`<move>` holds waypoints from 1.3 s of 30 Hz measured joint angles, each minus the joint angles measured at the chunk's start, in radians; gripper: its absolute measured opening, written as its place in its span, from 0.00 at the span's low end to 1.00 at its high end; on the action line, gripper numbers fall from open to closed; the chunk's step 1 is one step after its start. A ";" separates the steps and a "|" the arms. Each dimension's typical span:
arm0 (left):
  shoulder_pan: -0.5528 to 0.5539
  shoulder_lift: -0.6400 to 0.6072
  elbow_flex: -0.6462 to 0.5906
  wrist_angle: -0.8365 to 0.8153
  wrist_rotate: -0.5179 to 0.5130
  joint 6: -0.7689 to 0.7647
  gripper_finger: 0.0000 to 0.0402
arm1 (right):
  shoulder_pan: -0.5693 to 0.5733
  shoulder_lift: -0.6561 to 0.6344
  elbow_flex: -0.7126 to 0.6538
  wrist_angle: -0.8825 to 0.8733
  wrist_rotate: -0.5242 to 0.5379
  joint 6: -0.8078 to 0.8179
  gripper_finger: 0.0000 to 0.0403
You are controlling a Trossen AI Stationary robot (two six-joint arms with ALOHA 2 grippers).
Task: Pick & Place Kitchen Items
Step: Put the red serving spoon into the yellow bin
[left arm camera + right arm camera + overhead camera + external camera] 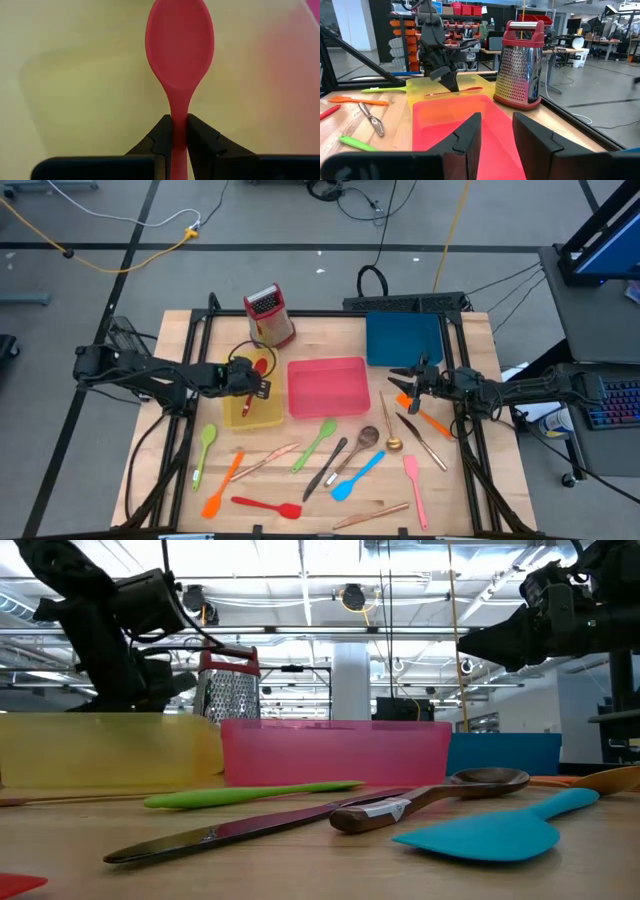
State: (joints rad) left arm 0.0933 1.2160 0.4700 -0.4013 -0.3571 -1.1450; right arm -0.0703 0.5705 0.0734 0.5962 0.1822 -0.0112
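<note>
pinching red spoon (179,50), left end effector (178,131) over yellow tray (265,415)

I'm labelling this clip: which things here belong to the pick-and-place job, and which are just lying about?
Part of the job:
- red spoon, shut in the left claw over the yellow tray
- green spatula
- blue spatula
- pink spatula
- right claw, open, waiting

Lying about:
- box grater
- pink tray
- blue tray

Grey floor (300,220) crossed by cables (130,250). Shelving with orange bins (402,37) beyond. Ceiling strip lights (300,580); white column (352,680). Keyboard (615,402) on side desk.
</note>
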 joint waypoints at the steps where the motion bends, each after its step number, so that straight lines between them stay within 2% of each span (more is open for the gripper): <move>1: 0.000 0.000 -0.003 -0.005 -0.004 -0.001 0.11 | 0.000 0.000 0.000 -0.003 0.000 0.000 0.26; 6: 0.000 0.001 -0.003 -0.009 -0.005 -0.015 0.11 | 0.000 0.000 0.000 -0.004 0.000 0.000 0.26; 11: 0.001 0.001 -0.005 -0.031 -0.027 -0.092 0.11 | 0.000 0.000 0.000 -0.003 0.000 0.000 0.26; 16: 0.000 0.004 -0.008 -0.014 0.036 -0.106 0.11 | 0.000 0.000 0.000 -0.003 0.000 0.000 0.26; 19: 0.000 0.004 -0.008 -0.015 0.036 -0.103 0.11 | 0.000 0.000 0.000 -0.003 0.000 0.000 0.26; 29: 0.000 0.004 -0.007 -0.033 0.022 -0.096 0.23 | 0.000 0.000 0.000 -0.003 0.000 0.000 0.26; 39: 0.000 0.000 -0.006 -0.049 0.039 -0.084 0.23 | 0.000 0.000 0.000 -0.003 0.000 0.000 0.26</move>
State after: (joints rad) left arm 0.0933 1.2160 0.4637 -0.4507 -0.3182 -1.2292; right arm -0.0701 0.5707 0.0736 0.5930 0.1822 -0.0109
